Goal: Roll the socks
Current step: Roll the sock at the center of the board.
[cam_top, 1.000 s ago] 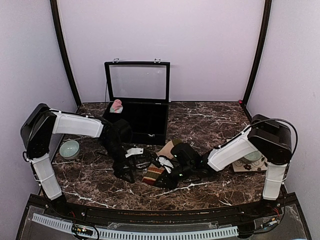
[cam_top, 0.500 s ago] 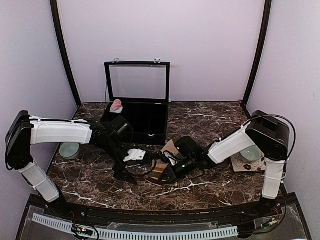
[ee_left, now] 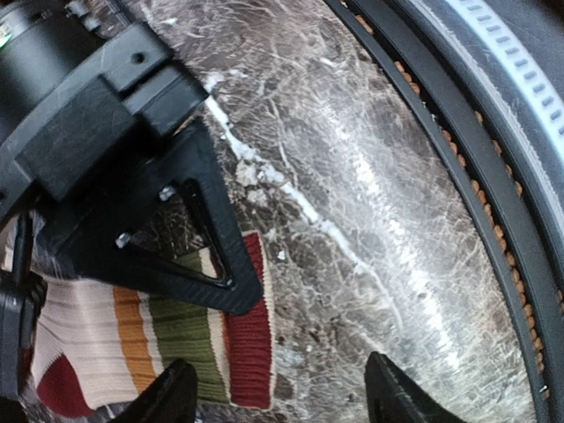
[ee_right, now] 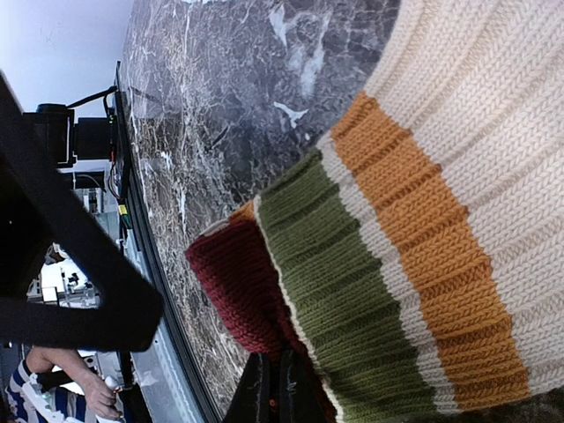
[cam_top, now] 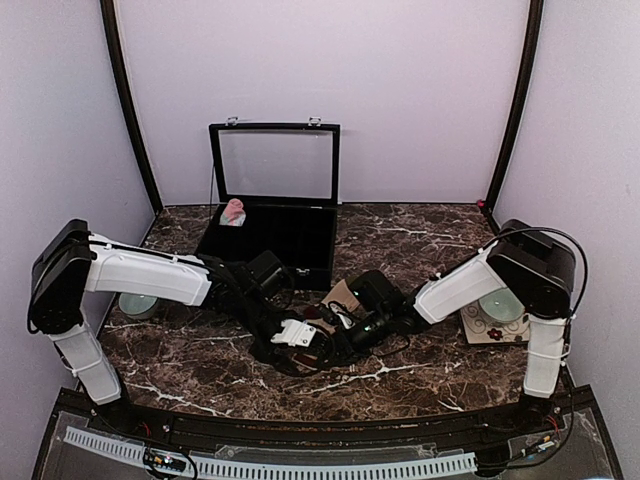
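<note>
Black case (cam_top: pixel 290 235) behind striped sock (ee_right: pixel 458 176)

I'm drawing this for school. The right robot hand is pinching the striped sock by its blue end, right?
Not blue: the right gripper is pinching the striped sock by its dark red end, as the right wrist view shows.

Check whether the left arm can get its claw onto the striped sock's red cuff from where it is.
Probably yes. The left claw hangs open just over the cuff end of the striped sock, with nothing between them. The right claw pinches that cuff too, though, so room looks tight.
</note>
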`<state>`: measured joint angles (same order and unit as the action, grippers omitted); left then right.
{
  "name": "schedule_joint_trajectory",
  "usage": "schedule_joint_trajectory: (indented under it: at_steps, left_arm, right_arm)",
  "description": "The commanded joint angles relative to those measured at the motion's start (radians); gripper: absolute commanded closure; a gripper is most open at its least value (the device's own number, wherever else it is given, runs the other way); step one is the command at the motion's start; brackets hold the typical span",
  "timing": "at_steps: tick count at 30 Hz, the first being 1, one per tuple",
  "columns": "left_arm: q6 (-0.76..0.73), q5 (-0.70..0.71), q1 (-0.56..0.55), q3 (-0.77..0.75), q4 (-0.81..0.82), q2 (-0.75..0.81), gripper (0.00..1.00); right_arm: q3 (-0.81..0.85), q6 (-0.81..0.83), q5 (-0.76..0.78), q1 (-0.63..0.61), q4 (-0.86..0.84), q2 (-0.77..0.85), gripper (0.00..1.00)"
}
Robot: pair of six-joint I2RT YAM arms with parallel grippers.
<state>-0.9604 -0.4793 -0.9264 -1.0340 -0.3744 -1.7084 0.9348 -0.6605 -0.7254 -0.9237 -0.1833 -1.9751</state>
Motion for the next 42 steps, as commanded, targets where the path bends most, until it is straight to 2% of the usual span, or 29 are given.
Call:
schedule_joint_trajectory:
  at_steps: [1,3,5,12,19,21,25,28,32,34,39,42]
  left_arm:
    - [-0.017,0.014,-0.008,-0.018,0.03,-0.034,0.51]
    - [-0.01,0.01,-0.01,-0.021,0.028,-0.045,0.6]
    - [-0.004,0.009,-0.012,-0.025,0.025,-0.054,0.63]
    - [0.019,0.039,-0.012,-0.027,0.044,-0.075,0.6]
    - [0.014,0.065,-0.012,-0.031,0.035,-0.097,0.62]
    - [0.01,0.061,-0.012,-0.04,0.018,-0.11,0.68]
    - [0.011,0.047,-0.012,-0.075,-0.038,-0.152,0.88]
    - [0.024,0.029,-0.011,-0.09,-0.069,-0.175,0.93]
    - [0.04,-0.008,0.0,-0.087,-0.104,-0.189,0.98]
    - [0.047,-0.031,0.018,-0.087,-0.128,-0.203,0.99]
    - [0.067,-0.105,0.084,-0.124,-0.216,-0.258,0.99]
    - [0.076,-0.159,0.113,-0.171,-0.28,-0.291,0.99]
  right_arm:
    - [-0.028,-0.013,0.05,0.018,0.124,-0.05,1.0]
    - [-0.028,-0.013,0.047,0.02,0.125,-0.05,1.0]
    - [-0.027,-0.012,0.047,0.02,0.125,-0.05,1.0]
    - [-0.034,-0.015,0.041,0.022,0.108,-0.048,1.0]
    - [-0.041,-0.017,0.036,0.022,0.094,-0.049,1.0]
    - [-0.04,-0.018,0.033,0.021,0.089,-0.05,1.0]
    - [-0.035,-0.019,0.038,0.021,0.088,-0.045,1.0]
    - [-0.037,-0.013,0.05,0.021,0.086,-0.03,1.0]
    - [-0.061,-0.006,0.104,0.022,0.061,0.015,0.88]
    - [-0.076,0.003,0.13,0.021,0.049,0.044,0.75]
    - [-0.128,0.03,0.193,0.019,0.005,0.117,0.51]
    - [-0.172,0.054,0.236,0.019,-0.011,0.173,0.47]
